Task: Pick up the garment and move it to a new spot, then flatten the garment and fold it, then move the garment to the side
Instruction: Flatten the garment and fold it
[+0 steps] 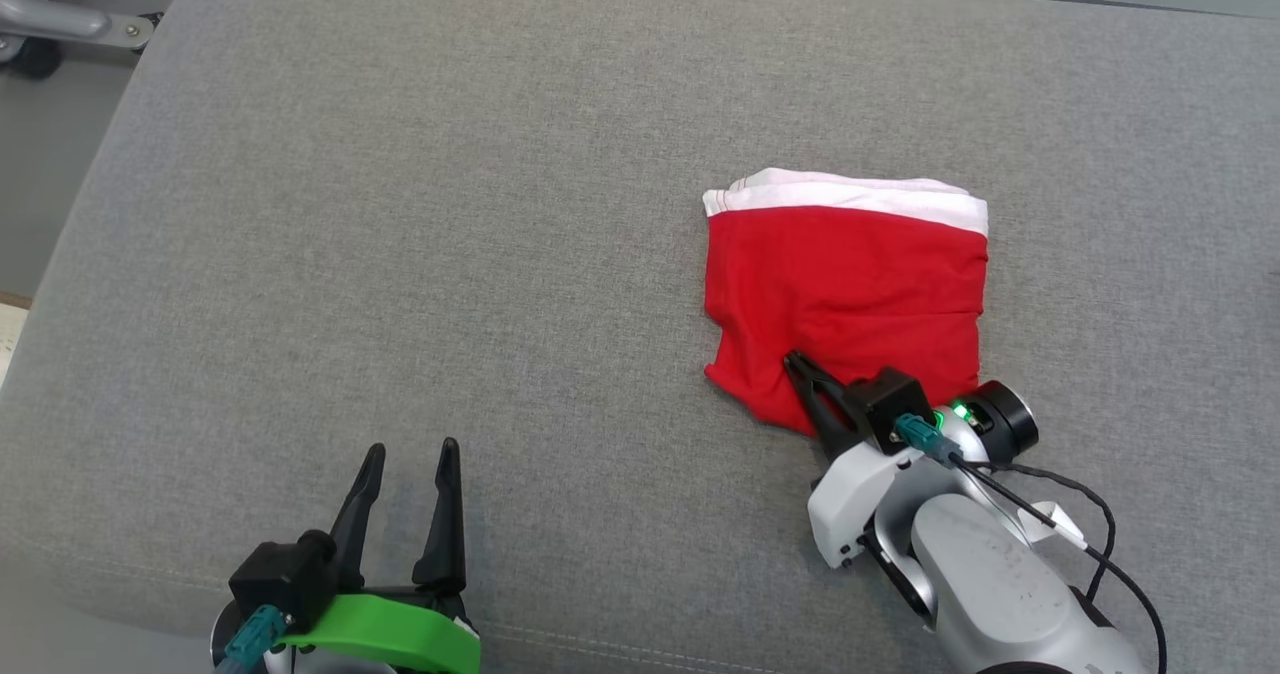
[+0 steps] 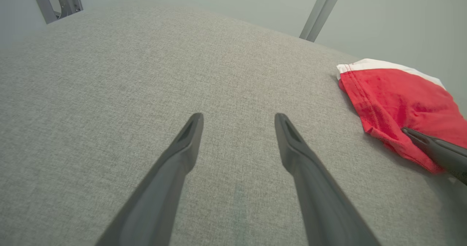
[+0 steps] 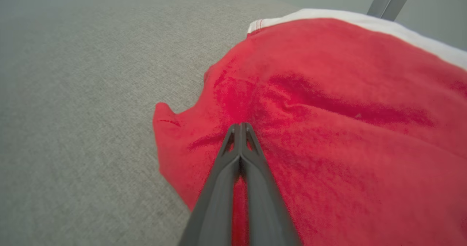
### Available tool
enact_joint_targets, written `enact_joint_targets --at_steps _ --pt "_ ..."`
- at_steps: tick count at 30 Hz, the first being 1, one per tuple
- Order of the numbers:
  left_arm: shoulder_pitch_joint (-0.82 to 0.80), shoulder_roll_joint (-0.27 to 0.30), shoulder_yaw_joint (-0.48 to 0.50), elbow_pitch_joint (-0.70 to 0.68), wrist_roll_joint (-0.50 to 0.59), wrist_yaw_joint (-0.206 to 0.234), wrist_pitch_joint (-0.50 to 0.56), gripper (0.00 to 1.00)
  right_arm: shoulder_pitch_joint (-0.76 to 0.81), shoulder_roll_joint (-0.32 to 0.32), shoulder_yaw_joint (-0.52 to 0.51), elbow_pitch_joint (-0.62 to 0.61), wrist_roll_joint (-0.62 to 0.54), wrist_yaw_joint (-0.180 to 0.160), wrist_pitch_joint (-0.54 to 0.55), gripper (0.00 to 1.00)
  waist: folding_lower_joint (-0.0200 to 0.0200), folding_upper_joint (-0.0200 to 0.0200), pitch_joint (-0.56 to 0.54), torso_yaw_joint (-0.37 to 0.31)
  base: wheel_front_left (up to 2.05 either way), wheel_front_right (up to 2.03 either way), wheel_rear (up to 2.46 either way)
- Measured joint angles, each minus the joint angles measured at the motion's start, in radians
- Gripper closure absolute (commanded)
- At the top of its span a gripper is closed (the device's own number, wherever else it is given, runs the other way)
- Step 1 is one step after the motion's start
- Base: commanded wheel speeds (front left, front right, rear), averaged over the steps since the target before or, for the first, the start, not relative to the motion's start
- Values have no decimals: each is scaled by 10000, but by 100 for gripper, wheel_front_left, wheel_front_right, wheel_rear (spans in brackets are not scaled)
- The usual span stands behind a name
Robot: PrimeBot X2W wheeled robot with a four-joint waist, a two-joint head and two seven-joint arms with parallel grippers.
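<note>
Left hand (image 2: 239, 117), fingers apart, over grey cushion (image 2: 109, 74); red garment (image 2: 397, 96) right.

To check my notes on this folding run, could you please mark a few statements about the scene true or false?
1. The left gripper is open over the grey cushion. True.
2. The right gripper is wide open. False: it is shut on the garment.
3. The garment's white waistband lies at the edge farthest from the robot. True.
4. The garment is blue. False: it is red.
</note>
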Motion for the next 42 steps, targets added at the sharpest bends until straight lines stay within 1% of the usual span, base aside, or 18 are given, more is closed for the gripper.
enact_joint_targets --at_steps 5,14,19,24,33,38,39,40,41,42 --pt "-6 0 6 40 -33 -2 2 0 -357 15 192 514 -61 0 -10 100 0 0 74 143 0 0 0" --pt "-10 0 -21 82 -94 19 0 0 -426 12 813 48 407 0 2 100 0 0 -6 282 0 0 0" --pt "-10 0 -104 84 -163 59 2 0 -397 8 1058 784 483 0 0 100 0 0 -86 297 0 0 0" --pt "-5 0 -90 98 -173 75 0 0 -500 19 1737 1099 926 -2 -13 100 0 0 -125 324 0 0 0" --pt "123 0 -10 134 -255 138 2 0 -329 12 2466 819 1559 0 2 100 0 0 -450 204 0 0 0" --pt "400 0 151 100 -240 182 2 0 18 19 2642 98 1877 0 4 100 0 0 -724 -74 0 0 0" --pt "458 -2 196 79 -224 205 0 0 119 19 2546 -132 1935 0 4 80 0 0 -775 -156 0 0 0" --pt "525 -2 267 56 -176 207 2 0 247 15 2393 -407 1960 0 6 64 0 0 -833 -245 0 0 0" --pt "590 -4 345 44 -130 209 2 0 388 13 2205 -706 1956 0 6 51 0 0 -891 -337 0 0 0" --pt "665 -6 431 29 -86 209 2 0 567 15 1971 -1045 1952 0 10 10 0 0 -952 -435 0 0 0"
